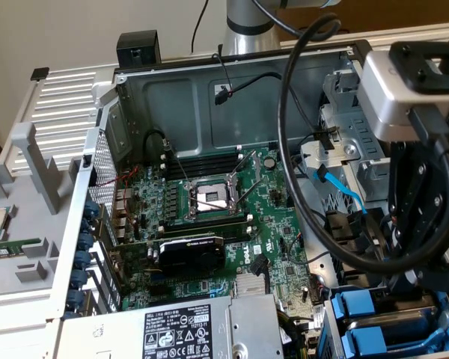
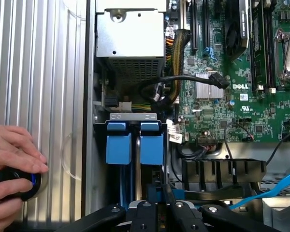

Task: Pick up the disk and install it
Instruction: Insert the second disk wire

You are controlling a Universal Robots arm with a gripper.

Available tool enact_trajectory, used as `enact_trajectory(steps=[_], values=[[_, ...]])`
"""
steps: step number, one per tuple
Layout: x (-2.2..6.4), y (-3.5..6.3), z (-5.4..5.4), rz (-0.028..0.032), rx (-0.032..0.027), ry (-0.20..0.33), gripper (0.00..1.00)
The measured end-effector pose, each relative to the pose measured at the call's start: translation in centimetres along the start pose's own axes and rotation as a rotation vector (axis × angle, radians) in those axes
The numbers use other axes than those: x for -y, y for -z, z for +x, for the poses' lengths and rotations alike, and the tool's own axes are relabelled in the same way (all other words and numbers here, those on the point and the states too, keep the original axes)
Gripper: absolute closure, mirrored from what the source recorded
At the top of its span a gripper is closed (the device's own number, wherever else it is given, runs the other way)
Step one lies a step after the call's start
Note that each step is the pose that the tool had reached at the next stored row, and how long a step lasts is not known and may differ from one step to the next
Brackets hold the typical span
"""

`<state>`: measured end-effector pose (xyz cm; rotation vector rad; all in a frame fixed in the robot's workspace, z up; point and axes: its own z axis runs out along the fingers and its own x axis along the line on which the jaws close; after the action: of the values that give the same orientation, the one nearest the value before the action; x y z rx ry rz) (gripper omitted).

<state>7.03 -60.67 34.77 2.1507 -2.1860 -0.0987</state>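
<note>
My gripper hangs low over the drive bay at the case's front corner, by the exterior view's lower right. Its black fingers stand close together, shut on a thin edge of bright blue plastic, which I take for the frame of the disk. The disk's metal body and label are hidden under the fingers. Just beyond the grip, two blue tray handles sit side by side in the bay.
The silver power-supply box lies next to the bay. The green motherboard fills the case's middle. Black cables and a blue cable loop near the arm. A person's hand rests on a black knob outside the case.
</note>
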Motion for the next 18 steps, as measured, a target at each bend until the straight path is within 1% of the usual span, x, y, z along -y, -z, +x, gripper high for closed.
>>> enact_trajectory(steps=[10,18], values=[[0.11,0.0,0.12,-0.0001,0.0046,-0.003,0.84],[0.17,-0.01,0.17,-0.0001,0.0067,-0.005,0.84]])
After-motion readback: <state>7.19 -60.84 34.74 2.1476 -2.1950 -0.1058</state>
